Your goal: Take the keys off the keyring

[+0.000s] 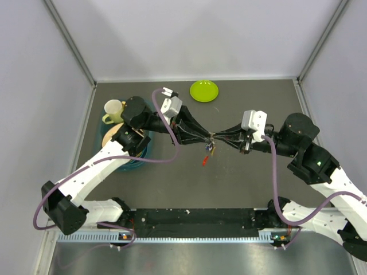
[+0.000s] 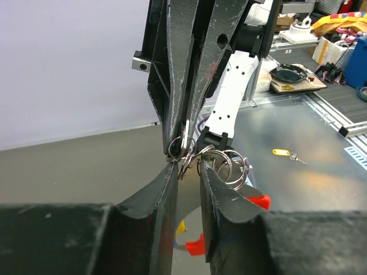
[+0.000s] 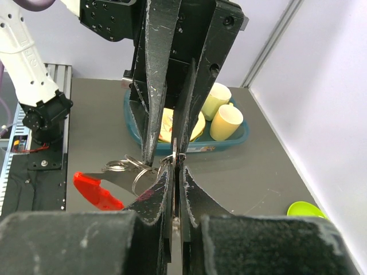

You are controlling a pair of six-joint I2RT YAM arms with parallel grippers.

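**Keyring caught between both arms over mid-desk**

The keyring (image 1: 211, 139) hung over the centre of the desk (image 1: 172, 189), held up off the surface where the two arms met tip to tip. The left arm reached in from 9 o'clock and the right from 3 o'clock.

On my right wrist view the right fingers (image 3: 163, 186) were pressed together. A thin silver loop of the ring was clamped edge-on between them.

The left fingers (image 2: 166, 195) stood a narrow slit apart. Several silver coils of the ring bunched at their tips, one against the inner edge of a finger. I could not tell whether they were truly gripping it or only touching it.

The keys (image 1: 205, 161) dangled from the ring toward 7 o'clock. The long red one was the lowest and plainest to see, and the others were too small for me to sort out.

A lime-green dish (image 1: 203, 90) sat at 12 o'clock near the back wall, well apart from the ring. A teal tray (image 1: 140, 156) lay at 9 o'clock under the left arm, with a pale yellow cup (image 1: 113, 109) at its far end.
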